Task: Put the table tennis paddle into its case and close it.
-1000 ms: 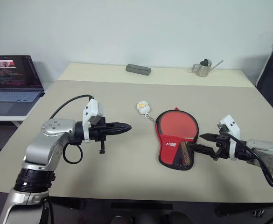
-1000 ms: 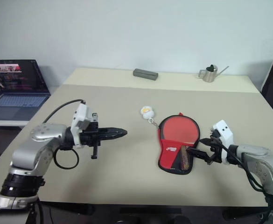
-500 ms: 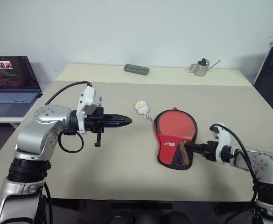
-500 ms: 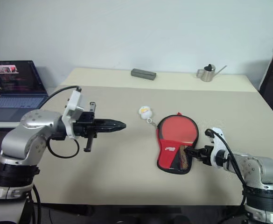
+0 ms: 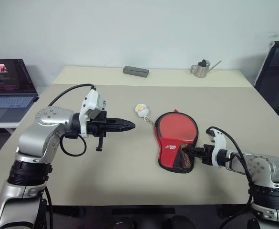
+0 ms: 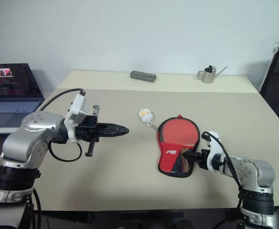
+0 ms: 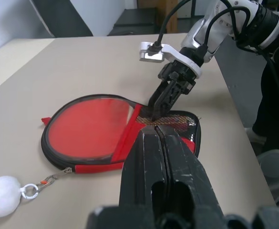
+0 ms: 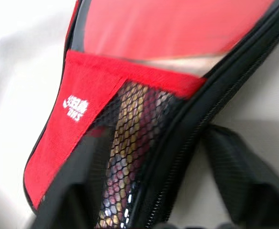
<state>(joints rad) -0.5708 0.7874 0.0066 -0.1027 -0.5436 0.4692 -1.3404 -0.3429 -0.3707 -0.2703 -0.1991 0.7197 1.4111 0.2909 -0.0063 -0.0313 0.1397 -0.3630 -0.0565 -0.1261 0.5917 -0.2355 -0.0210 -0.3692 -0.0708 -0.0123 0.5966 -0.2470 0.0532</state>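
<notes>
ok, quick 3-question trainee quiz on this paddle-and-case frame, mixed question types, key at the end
1. True or false: the table tennis paddle already lies inside the open case, its red face showing.
2. Multiple choice: where is the right tool?
A. over the small watering can
B. at the case's mesh-pocket end, by the edge
C. on the plush keychain
3. Fill in: the left tool hangs above the table, its fingers ____, holding nothing.

Key
1. True: the handle shows through the mesh in the right wrist view.
2. B
3. shut
</notes>
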